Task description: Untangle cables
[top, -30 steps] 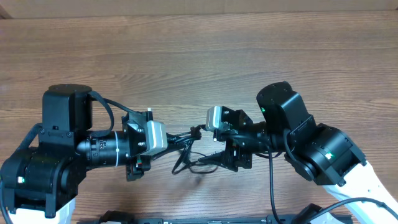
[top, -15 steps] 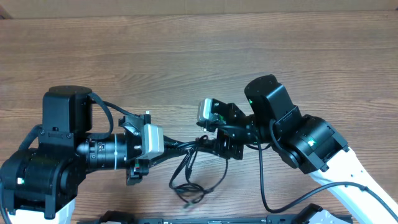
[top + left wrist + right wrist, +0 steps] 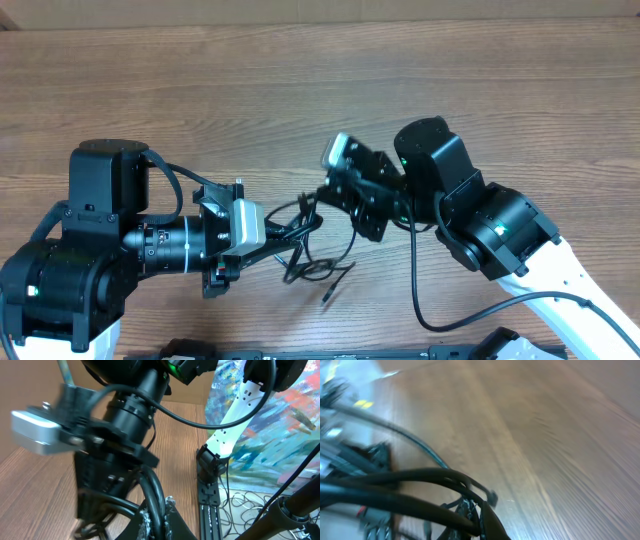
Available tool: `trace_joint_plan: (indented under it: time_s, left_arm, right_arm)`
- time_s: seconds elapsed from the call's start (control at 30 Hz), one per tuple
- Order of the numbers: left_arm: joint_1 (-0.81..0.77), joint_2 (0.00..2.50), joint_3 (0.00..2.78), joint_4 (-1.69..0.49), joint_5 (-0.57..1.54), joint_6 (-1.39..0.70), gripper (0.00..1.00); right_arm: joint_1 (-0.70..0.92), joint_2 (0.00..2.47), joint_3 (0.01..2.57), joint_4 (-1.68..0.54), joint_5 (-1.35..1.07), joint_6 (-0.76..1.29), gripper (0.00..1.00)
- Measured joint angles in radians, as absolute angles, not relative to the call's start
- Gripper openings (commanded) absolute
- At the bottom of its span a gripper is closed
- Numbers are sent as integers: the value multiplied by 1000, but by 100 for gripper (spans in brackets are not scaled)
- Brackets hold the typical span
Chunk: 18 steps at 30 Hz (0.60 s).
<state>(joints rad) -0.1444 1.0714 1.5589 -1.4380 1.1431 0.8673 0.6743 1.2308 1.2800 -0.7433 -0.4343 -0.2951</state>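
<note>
Untangling barely started: cables (image 3: 305, 245) are one knot.
You've got both pincers, left (image 3: 288, 236) and right (image 3: 322, 197), pinching the bunch; loops and a plug hang in the air over the tabletop (image 3: 300, 90) below, none separated.

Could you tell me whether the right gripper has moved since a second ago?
Yes. Against the wood grain of the table in the overhead view, the right gripper has shifted toward the far edge, closing on the cables.

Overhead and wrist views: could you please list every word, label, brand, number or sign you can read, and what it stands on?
None: no readable text in any view.
The left arm and right arm show no legible marking.
The wooden table is bare of print.
The right wrist view is too blurred to read anything.
</note>
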Motion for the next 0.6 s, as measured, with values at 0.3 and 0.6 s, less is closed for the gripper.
trace_joint_plan:
  time_s: [0.3,0.6]
  left_arm:
    - [-144,1072,1559,-1478,1106,873,9]
    - [-144,1061,1559,-1505,1103,894,9]
  right_arm:
    - [678,1226,1280,-685,-60,133,4]
    - [589,1226,1280,-834,263,566,4]
